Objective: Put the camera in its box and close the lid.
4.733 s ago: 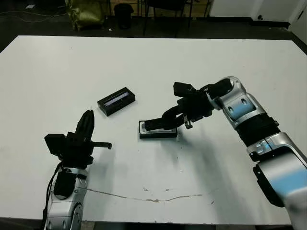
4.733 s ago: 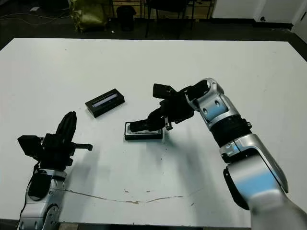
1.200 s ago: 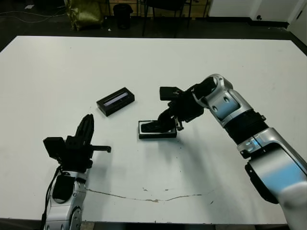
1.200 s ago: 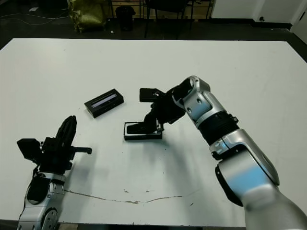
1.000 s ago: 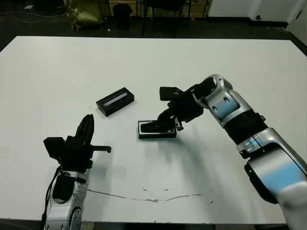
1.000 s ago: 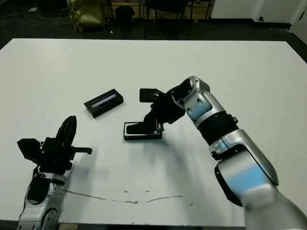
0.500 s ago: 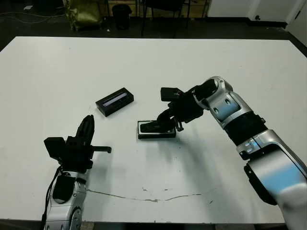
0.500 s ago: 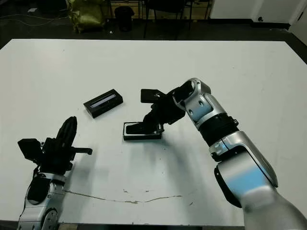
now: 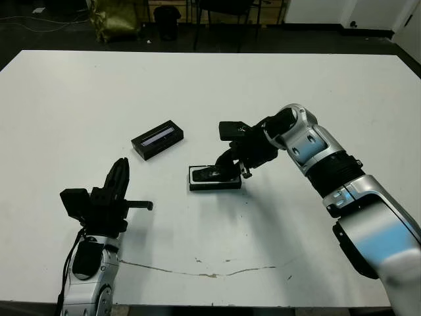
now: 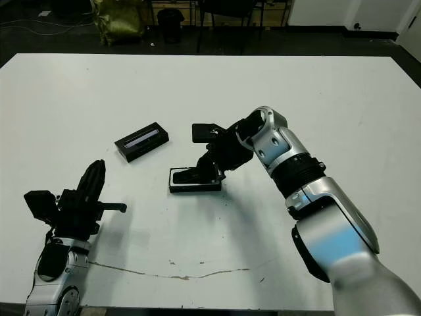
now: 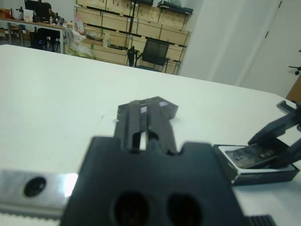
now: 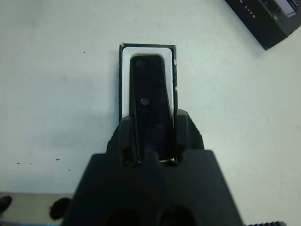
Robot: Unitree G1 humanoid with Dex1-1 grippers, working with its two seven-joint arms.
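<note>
The box (image 9: 215,184), black with a white lining, lies at mid-table. The camera (image 12: 149,96), a slim black bar, rests lengthwise inside it, slightly askew. My right gripper (image 9: 212,173) reaches down from the right and is shut on the camera's near end, one finger on each long side. The lid (image 9: 158,139), black with a pale stripe, lies apart to the box's upper left, top face up. My left gripper (image 9: 121,168) hovers low near the front left, away from both, fingers pressed together and holding nothing. The left wrist view shows the box (image 11: 263,172) off to one side.
A thin brown crack line (image 9: 197,273) runs along the table near its front edge. Beyond the far edge stand chair legs and a yellow-green bag (image 9: 118,16) on a dark floor. White table surface spreads wide on all sides of the box.
Over several seconds my right arm swung left and turned above the box while keeping hold of the camera. In the last half second almost nothing moved. The left arm stayed put.
</note>
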